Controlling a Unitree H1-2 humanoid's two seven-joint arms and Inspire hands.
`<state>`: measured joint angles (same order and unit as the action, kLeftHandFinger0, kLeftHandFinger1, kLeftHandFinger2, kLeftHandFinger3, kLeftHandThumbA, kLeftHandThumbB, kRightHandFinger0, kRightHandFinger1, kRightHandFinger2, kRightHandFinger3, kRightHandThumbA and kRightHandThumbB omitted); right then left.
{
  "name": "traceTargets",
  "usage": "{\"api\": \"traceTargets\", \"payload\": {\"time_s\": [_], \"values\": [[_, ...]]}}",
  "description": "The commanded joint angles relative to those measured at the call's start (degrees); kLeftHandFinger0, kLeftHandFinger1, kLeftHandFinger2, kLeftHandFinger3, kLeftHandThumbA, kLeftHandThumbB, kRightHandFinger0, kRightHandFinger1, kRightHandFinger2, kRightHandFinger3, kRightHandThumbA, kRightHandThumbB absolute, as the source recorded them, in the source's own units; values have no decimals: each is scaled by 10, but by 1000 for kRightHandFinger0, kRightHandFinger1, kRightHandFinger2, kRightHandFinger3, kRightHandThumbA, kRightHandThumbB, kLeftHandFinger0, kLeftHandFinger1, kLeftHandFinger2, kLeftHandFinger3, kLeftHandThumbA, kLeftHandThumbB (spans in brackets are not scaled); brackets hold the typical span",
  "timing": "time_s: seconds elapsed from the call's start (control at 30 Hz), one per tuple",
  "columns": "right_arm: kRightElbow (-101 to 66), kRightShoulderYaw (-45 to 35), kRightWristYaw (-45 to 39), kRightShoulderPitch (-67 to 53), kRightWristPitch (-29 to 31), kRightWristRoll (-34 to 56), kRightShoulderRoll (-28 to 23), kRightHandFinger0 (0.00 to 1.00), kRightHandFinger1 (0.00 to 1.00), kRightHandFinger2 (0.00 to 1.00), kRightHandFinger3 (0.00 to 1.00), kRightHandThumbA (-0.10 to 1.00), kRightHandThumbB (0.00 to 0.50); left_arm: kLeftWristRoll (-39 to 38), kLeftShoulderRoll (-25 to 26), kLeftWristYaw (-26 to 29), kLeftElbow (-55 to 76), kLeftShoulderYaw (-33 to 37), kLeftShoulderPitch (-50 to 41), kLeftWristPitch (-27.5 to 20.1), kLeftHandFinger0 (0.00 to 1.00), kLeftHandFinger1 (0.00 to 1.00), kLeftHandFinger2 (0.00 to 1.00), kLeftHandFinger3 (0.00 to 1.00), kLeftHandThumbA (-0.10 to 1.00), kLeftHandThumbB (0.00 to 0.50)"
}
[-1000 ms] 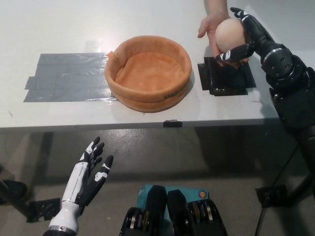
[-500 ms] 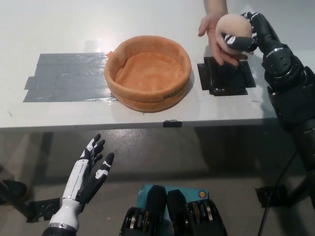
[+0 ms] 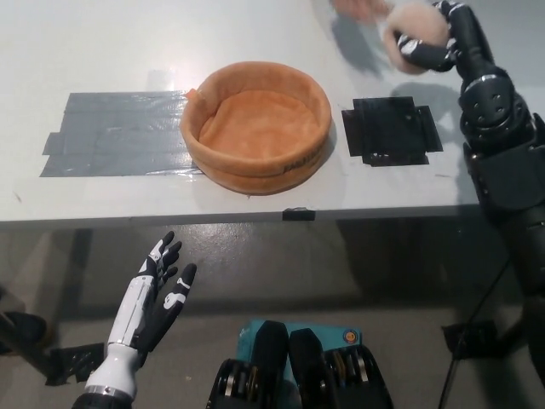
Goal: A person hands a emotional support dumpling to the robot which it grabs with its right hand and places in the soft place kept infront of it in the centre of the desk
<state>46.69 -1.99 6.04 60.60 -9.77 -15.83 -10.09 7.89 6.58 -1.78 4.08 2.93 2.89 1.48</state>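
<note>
Handover looks done — right hand (image 3: 436,44) grips the dumpling (image 3: 415,43) at one o'clock, bed (image 3: 255,126) at centre unfilled, left hand (image 3: 153,302) open at seven.

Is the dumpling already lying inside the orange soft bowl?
No, the dumpling is in the right hand above the desk's far right, and the orange bowl holds nothing.

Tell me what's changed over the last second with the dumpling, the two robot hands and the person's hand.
The right hand closed around the dumpling and lifted it toward the far edge of the desk. The person's hand let go and drew back; only a blurred part shows at the top edge. The orange soft bowl, both tape patches and the open left hand below the desk stayed as they were.
</note>
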Motion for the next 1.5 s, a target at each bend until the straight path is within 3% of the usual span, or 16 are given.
{"api": "traceTargets", "payload": {"time_s": [0.0,0.1,0.27,0.33,0.4,0.53,0.6,0.63,0.67,0.73,0.87,1.1,1.33,1.37,1.43,1.47], "values": [[-29,-63,-20,34,61,108,11,0,267,677,792,-100,190,-1,5,-6,17,0,11,-12,1000,1000,1000,1000,750,0],[-64,-90,-36,34,59,143,24,0,282,544,738,-100,168,-2,6,-6,13,0,12,-15,1000,1000,1000,1000,749,0],[-109,-126,-46,43,21,188,52,0,372,835,741,-100,192,-3,5,-5,16,-1,11,-10,1000,1000,1000,1000,742,0],[-119,-122,-62,44,29,196,56,0,370,832,792,-100,163,-1,5,-5,18,-1,11,-7,1000,1000,1000,1000,741,0],[-142,-88,-49,44,30,157,67,0,274,660,804,-100,142,-4,6,-6,14,-1,11,-12,1000,1000,1000,1000,738,0],[-134,-40,-33,51,36,116,75,27,400,811,837,-100,194,0,7,-6,17,0,11,-10,1000,1000,1000,1000,738,0],[-125,-11,-23,54,41,94,83,521,573,857,850,-100,162,3,7,-6,19,1,10,-6,1000,1000,1000,1000,781,0],[-122,0,-20,54,44,89,84,615,555,804,834,-100,163,4,7,-6,20,2,9,-5,1000,1000,1000,1000,785,0],[-117,10,-17,56,38,86,92,218,345,715,815,-100,157,3,7,-6,20,1,10,-1,1000,1000,1000,1000,794,0],[-87,60,15,65,58,28,95,4,302,716,764,-100,178,-2,5,-6,17,0,12,-2,1000,1000,1000,1000,805,0],[9,95,42,87,105,23,119,0,399,789,643,-100,159,-2,4,-6,17,1,12,-4,1000,1000,1000,1000,800,0],[172,151,93,112,170,-11,143,18,496,895,743,-100,168,-1,4,-9,19,4,14,-3,1000,1000,1000,1000,780,0],[248,183,101,107,204,-21,148,15,481,858,792,-100,190,-6,7,-11,17,2,13,-6,1000,1000,1000,1000,760,0],[252,186,97,108,199,-23,148,49,496,842,782,-100,199,-7,8,-12,16,2,14,-8,1000,1000,1000,1000,754,0],[256,190,48,110,184,-17,142,518,848,1000,1000,150,250,-10,8,-12,12,2,14,-13,1000,1000,1000,1000,745,0],[258,196,17,111,191,-17,136,916,1000,1000,1000,382,300,-10,8,-13,14,2,14,-10,1000,1000,1000,1000,743,0]]}}
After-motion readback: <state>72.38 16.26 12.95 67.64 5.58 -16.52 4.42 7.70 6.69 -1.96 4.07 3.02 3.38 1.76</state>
